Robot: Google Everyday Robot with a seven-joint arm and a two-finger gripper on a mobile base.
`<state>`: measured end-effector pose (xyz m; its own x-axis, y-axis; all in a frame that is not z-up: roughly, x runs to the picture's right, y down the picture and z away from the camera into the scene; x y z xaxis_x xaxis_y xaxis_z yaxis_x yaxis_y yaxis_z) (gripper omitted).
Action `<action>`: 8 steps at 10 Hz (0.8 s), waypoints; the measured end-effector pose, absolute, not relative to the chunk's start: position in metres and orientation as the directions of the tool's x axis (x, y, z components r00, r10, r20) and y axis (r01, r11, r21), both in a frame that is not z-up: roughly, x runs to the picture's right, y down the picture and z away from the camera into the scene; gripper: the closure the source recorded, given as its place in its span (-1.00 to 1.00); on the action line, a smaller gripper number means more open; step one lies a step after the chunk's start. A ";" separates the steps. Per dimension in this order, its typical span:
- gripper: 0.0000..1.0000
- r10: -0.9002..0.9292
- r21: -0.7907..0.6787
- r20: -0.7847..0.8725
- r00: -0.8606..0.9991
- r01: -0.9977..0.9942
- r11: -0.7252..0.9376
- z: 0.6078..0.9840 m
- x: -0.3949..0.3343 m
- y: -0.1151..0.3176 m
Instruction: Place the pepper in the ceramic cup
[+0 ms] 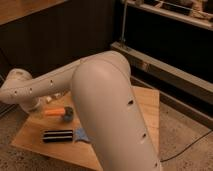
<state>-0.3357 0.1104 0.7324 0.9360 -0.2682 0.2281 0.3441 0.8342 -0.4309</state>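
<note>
The orange pepper (53, 111) lies on the wooden board (147, 107), pointing left to right. Its right end meets the small dark grey-blue ceramic cup (67, 114); I cannot tell whether it rests on the rim or only touches the side. My arm sweeps from the big white link in front out to the left. My gripper (30, 103) is at the arm's far-left end, just left of and above the pepper and apart from it. Nothing shows in its grasp.
A black ribbed bar (56, 135) lies near the board's front edge, with a flat blue cloth-like piece (81, 135) to its right. A small white thing (48, 99) lies behind the pepper. A metal rail (165, 70) runs behind the board. A cable (187, 145) crosses the floor at the right.
</note>
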 end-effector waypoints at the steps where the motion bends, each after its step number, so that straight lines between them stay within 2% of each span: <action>1: 0.86 -0.267 -0.431 0.229 0.936 0.344 0.834 0.734 -0.335 0.111; 8: 0.86 -0.268 -0.414 0.232 0.935 0.344 0.843 0.742 -0.336 0.111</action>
<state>-0.3363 0.1106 0.7421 0.9351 -0.2676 0.2322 0.3440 0.8427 -0.4141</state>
